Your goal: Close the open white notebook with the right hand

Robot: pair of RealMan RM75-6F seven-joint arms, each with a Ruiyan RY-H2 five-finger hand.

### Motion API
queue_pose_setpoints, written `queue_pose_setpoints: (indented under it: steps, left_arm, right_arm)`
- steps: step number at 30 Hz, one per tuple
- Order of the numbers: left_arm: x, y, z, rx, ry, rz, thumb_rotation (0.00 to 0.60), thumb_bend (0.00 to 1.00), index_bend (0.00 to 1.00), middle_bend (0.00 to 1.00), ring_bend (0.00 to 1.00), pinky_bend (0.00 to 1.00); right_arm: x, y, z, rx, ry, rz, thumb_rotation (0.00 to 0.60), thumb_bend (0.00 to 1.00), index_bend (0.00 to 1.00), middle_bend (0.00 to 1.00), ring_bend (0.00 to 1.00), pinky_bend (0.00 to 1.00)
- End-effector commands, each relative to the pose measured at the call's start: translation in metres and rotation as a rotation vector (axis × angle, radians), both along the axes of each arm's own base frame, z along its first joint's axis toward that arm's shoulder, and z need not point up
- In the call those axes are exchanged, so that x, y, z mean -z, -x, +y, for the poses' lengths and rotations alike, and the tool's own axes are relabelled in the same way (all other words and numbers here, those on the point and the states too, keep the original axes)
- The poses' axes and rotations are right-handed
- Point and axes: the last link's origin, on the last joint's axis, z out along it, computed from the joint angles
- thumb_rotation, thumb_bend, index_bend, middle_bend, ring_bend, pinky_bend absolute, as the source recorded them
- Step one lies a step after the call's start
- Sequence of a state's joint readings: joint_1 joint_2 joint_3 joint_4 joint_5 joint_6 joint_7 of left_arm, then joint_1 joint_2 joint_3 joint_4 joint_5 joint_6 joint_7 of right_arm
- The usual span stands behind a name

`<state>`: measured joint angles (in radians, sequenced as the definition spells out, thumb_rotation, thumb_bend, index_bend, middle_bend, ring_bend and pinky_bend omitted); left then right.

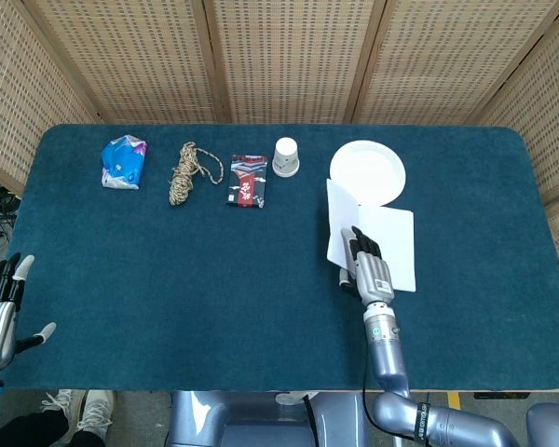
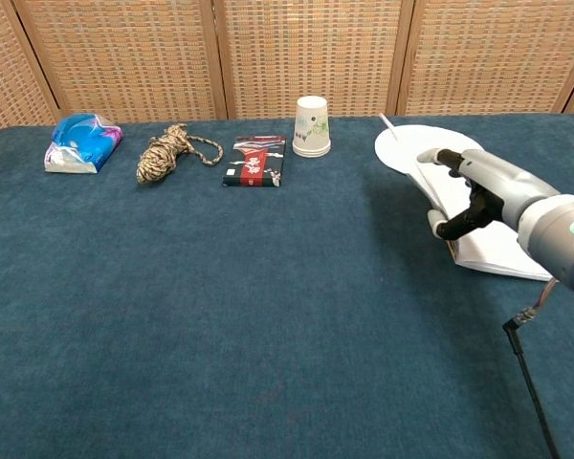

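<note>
The white notebook [image 1: 396, 237] lies right of the table's middle, just in front of the white plate [image 1: 367, 171]. Its left half [image 1: 338, 223] stands raised off the table, tilted up over the spine. My right hand [image 1: 371, 272] grips this raised half, fingers along its upper part and thumb [image 2: 442, 229] against its lower outer face. In the chest view the raised half [image 2: 430, 186] shows edge-on beside the right hand [image 2: 478, 186], with the flat right page [image 2: 497, 251] to its right. My left hand [image 1: 0, 307] hangs at the table's front left corner, fingers spread, holding nothing.
Along the back stand a blue bag [image 1: 123, 161], a coil of rope [image 1: 191, 171], a dark red packet [image 1: 248, 180] and an upturned paper cup [image 1: 285, 156]. The plate [image 2: 411, 143] touches the notebook's far edge. A thin cable [image 2: 526, 373] hangs from my right forearm.
</note>
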<state>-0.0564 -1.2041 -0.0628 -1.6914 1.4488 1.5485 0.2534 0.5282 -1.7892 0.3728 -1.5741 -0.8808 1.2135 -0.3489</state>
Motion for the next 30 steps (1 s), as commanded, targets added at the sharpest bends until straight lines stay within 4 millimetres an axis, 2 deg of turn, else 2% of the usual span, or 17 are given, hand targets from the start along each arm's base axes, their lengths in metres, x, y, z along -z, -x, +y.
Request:
queue_pose_setpoints:
  steps: [1,5,17,23,30]
  left_arm:
    - [-0.002,-0.002,-0.001,0.003,-0.005,-0.005,0.600,0.06,0.00,0.00,0.00,0.00]
    - [-0.003,-0.003,-0.003,0.011,-0.010,-0.006,0.600,0.06,0.00,0.00,0.00,0.00]
    - [-0.008,-0.011,-0.010,0.044,-0.029,-0.018,0.600,0.06,0.00,0.00,0.00,0.00]
    - [-0.013,-0.016,-0.012,0.061,-0.046,-0.020,0.600,0.06,0.00,0.00,0.00,0.00]
    - [-0.014,-0.019,-0.015,0.074,-0.052,-0.016,0.600,0.06,0.00,0.00,0.00,0.00]
  right_arm:
    - [-0.004,0.002,0.003,0.009,0.016,-0.011,0.600,0.69,0.00,0.00,0.00,0.00]
    - [-0.006,0.002,0.005,0.009,0.031,-0.020,0.600,0.67,0.00,0.00,0.00,0.00]
    - [-0.034,0.008,0.004,0.013,0.138,0.001,0.600,0.66,0.00,0.00,0.00,0.00]
    - [-0.052,0.028,0.007,0.051,0.158,0.012,0.600,0.66,0.00,0.00,0.00,0.00]
    - [-0.063,0.049,0.016,0.084,0.170,0.025,0.600,0.66,0.00,0.00,0.00,0.00]
